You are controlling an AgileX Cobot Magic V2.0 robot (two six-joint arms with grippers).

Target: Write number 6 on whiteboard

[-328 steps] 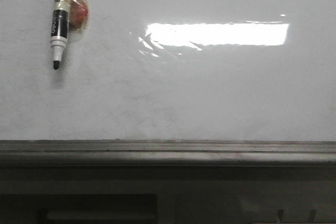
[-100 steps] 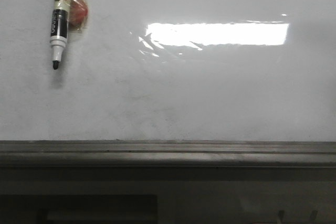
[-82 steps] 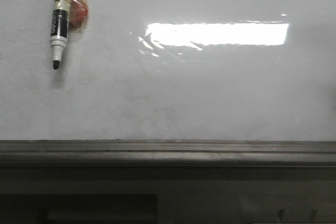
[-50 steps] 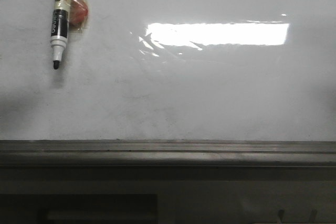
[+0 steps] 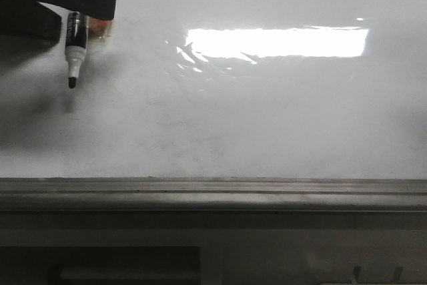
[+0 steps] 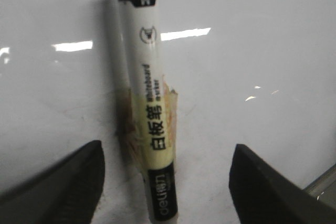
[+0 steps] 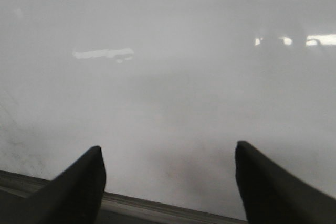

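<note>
left hand (image 6: 165, 182) spread wide | marker (image 6: 149, 108) lies between fingers | whiteboard (image 5: 267, 111)

Glossy white-grey whiteboard (image 5: 267, 118) filling most of the front view, faintly smudged, with a bright rectangular light reflection (image 5: 277, 43) across its upper middle. Grey metal rail (image 5: 213, 193) running along the near edge. Lying flat on the board near the far left corner: a whiteboard marker (image 5: 73, 48), uncapped, dark tip toward the rail, upper barrel hidden under a dark shape. Yellowish tape (image 6: 152, 135) wrapped around the barrel mid-length. Something small and red (image 5: 100, 26) touching the marker's side.
</note>
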